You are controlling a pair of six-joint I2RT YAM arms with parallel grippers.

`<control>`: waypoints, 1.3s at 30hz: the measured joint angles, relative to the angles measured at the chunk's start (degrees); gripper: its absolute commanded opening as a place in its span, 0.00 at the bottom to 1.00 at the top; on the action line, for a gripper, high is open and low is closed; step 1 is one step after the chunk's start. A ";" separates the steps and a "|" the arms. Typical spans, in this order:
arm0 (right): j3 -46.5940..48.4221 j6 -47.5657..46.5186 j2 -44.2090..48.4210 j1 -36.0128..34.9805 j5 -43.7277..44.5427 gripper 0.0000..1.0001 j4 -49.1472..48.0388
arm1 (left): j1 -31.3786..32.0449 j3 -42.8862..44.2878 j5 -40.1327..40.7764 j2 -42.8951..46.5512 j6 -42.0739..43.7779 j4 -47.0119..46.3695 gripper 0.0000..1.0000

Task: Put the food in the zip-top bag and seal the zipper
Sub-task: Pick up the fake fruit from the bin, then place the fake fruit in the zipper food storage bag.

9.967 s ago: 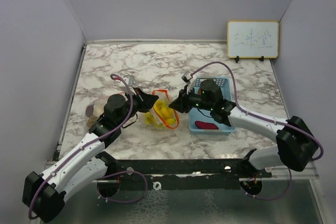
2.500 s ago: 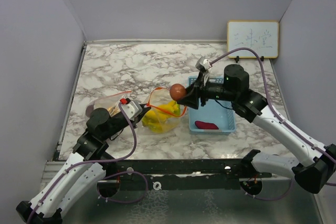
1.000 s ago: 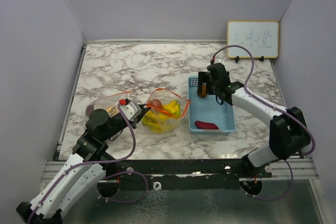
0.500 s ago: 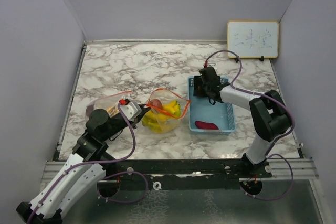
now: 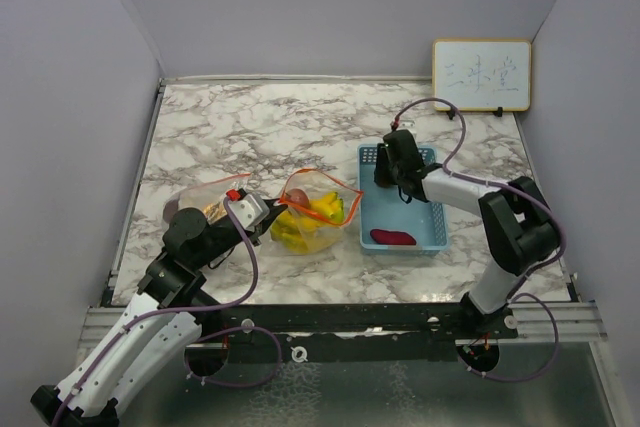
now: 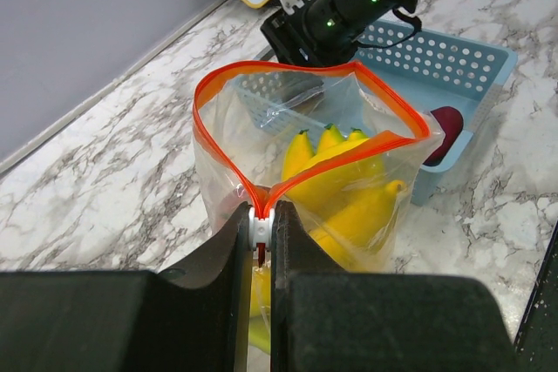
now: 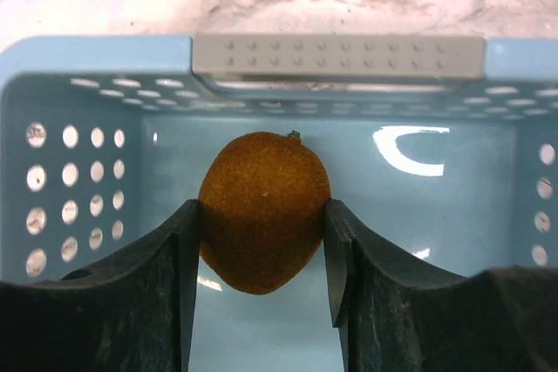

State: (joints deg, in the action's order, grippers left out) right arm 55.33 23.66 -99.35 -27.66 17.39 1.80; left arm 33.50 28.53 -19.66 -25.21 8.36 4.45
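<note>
- Marble table (image 5: 250,127), top view: we find the bag (image 5: 318,209) just left of the basket (image 5: 438,237). The right gripper (image 5: 392,173) works inside the basket's far end.
- Left wrist: the left gripper (image 6: 260,222) pinches the bag's zipper end. The mouth gapes upward, with bananas (image 6: 349,202) inside.
- Right wrist: the jaws press both sides of the fruit (image 7: 264,211), across its short axis. It is brown, matte and egg-shaped, and lies in the basket.

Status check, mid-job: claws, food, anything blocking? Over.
Left claw shut on bag zipper, mouth open, bananas inside. Right claw gripping brown fruit in basket. Magenta piece also in basket. Bag mouth unobstructed.
</note>
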 measured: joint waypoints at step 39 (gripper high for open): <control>-0.92 -12.26 29.14 -21.64 -33.88 1.00 2.97 | 0.00 -0.22 0.00 0.52 -0.59 0.09 0.00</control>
State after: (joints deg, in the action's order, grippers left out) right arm 54.41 11.40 -70.22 -49.30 -16.49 4.78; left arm 33.50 28.32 -19.66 -24.69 7.77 4.54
